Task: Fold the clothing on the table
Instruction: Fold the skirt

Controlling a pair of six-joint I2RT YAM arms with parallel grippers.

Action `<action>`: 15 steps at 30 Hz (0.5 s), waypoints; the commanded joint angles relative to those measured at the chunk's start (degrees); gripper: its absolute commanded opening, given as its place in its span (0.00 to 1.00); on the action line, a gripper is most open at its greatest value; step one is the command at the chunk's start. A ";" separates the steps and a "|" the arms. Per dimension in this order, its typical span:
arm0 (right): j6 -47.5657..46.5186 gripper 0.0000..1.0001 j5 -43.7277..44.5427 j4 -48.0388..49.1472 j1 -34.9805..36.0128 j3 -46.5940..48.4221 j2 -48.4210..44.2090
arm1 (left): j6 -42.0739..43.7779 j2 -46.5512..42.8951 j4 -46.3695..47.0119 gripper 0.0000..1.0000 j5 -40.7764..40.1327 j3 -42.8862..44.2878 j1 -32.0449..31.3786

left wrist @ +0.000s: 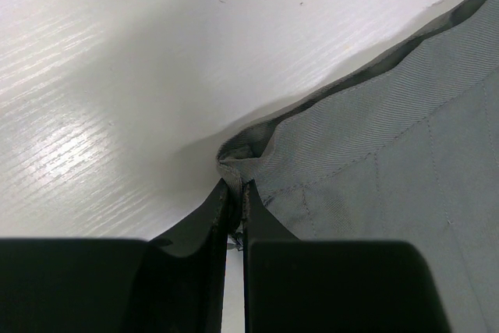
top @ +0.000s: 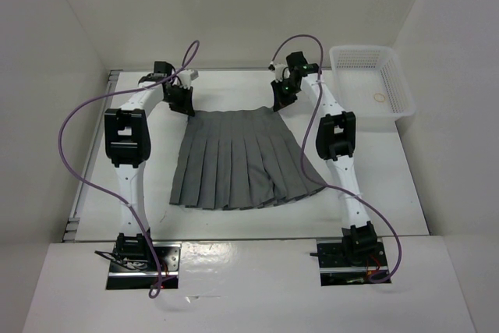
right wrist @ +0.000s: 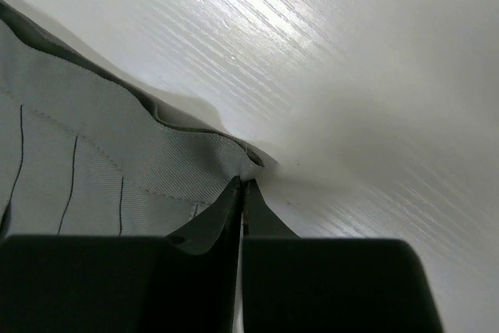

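The clothing (top: pixel 238 157), a grey pleated skirt, lies flat on the white table (top: pixel 374 185), waistband at the far side and hem toward the arm bases. My left gripper (top: pixel 181 107) is at the waistband's left corner, shut on the clothing (left wrist: pixel 374 154); its black fingertips (left wrist: pixel 222 193) pinch the bunched corner. At the waistband's right corner, my right gripper (top: pixel 281 101) is shut on the clothing (right wrist: pixel 93 154), with its fingertips (right wrist: pixel 234 189) pinching the fabric edge. Both corners sit slightly raised above the table (left wrist: pixel 117 76) (right wrist: pixel 374 115).
A white mesh basket (top: pixel 373 82) stands at the far right, holding a small ring-shaped item (top: pixel 379 98). White walls enclose the table. A metal rail (top: pixel 86 185) runs along the left edge. Purple cables loop off both arms.
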 commanded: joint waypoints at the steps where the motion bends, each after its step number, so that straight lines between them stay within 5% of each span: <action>1: 1.43 0.00 3.54 0.37 1.24 2.06 -1.61 | 1.03 -0.55 -4.14 0.00 -0.03 2.72 -1.05; 15: 3.54 0.00 11.54 3.09 2.30 2.06 -11.64 | -1.16 -3.54 -5.46 0.00 0.59 12.92 -2.80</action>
